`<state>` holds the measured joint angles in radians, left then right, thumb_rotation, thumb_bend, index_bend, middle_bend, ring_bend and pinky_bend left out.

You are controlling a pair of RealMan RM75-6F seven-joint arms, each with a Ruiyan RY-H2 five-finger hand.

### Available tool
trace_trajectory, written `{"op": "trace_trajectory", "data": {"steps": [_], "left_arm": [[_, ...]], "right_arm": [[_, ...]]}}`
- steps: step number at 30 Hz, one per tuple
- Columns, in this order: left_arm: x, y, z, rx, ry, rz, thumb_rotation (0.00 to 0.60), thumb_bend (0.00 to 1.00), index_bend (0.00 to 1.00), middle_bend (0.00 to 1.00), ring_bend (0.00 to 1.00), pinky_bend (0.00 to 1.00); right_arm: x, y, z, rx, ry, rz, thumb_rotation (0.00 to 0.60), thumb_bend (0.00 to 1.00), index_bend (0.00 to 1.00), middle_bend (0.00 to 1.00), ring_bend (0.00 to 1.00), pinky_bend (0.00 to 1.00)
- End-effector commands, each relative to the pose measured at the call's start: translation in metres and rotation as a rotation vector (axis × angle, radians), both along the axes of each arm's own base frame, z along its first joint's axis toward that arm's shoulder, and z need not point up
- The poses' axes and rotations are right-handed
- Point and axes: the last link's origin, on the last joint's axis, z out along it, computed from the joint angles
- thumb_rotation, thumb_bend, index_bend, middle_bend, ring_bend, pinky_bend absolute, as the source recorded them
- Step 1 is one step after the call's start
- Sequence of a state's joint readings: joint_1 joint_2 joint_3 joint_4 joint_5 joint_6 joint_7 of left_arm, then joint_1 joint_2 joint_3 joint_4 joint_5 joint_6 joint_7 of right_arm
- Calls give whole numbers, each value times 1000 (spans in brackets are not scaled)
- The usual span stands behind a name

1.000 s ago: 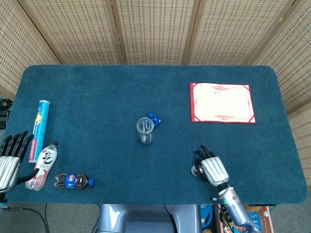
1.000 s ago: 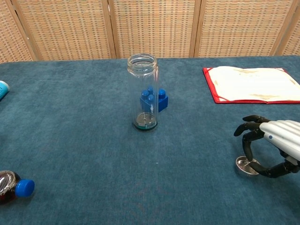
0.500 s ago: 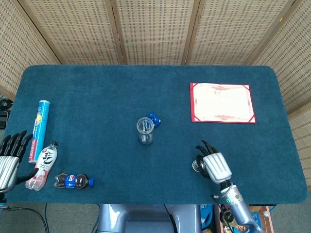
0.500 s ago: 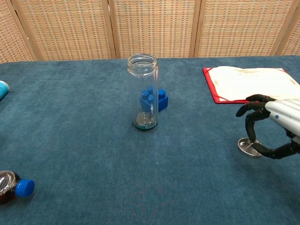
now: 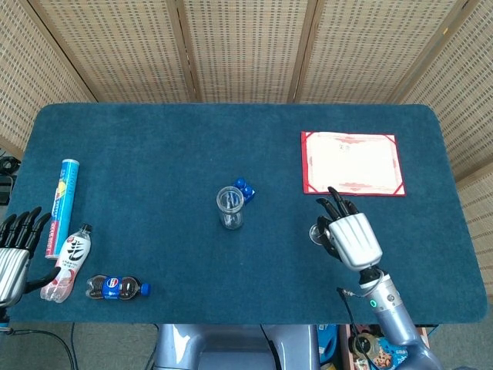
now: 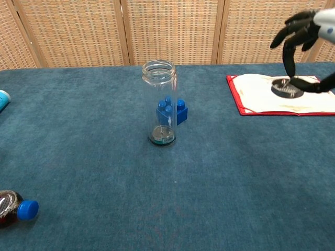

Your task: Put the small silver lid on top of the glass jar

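Above the dark blue felt-covered table (image 5: 154,154), my right hand (image 5: 350,237) is raised off the surface with the small round silver lid (image 6: 286,88) pinched between thumb and fingertips (image 6: 287,70); the chest view shows the lid in the air, in front of the red-bordered white certificate (image 5: 352,163) that lies flat toward the far right of the table. At the table's centre, well apart from the lid and to its left, the tall clear glass jar (image 6: 160,103) stands upright with its mouth open and uncovered. Just behind the jar, touching or nearly touching it, sits a blue plastic building block (image 6: 178,111). At the near left edge, my left hand (image 5: 15,250) hovers with fingers apart, holding nothing. Beside it lie a light blue cylindrical tube (image 5: 59,206), a clear bottle with a white label (image 5: 66,264), and a small dark cola bottle with a blue cap (image 5: 117,287).
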<state>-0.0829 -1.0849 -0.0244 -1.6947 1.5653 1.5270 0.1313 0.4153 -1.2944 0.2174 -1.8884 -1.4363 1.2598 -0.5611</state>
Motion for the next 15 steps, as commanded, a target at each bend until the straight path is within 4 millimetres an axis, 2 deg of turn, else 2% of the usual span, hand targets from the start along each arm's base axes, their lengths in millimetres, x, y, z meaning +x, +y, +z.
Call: {"op": "trace_trajectory", "data": {"steps": [1, 8, 15], "left_arm": [[0, 0, 1, 5, -4, 0, 600, 202, 0, 0, 0, 0], [-2, 1, 7, 21, -21, 3, 600, 202, 0, 0, 0, 0], [-3, 4, 14, 32, -45, 6, 600, 201, 0, 0, 0, 0]], "right_arm": [[37, -14, 25, -39, 41, 49, 600, 591, 629, 314, 95, 341], [76, -25, 30, -28, 58, 80, 600, 591, 629, 313, 95, 347], [103, -35, 16, -2, 72, 98, 600, 591, 629, 313, 98, 351]]}}
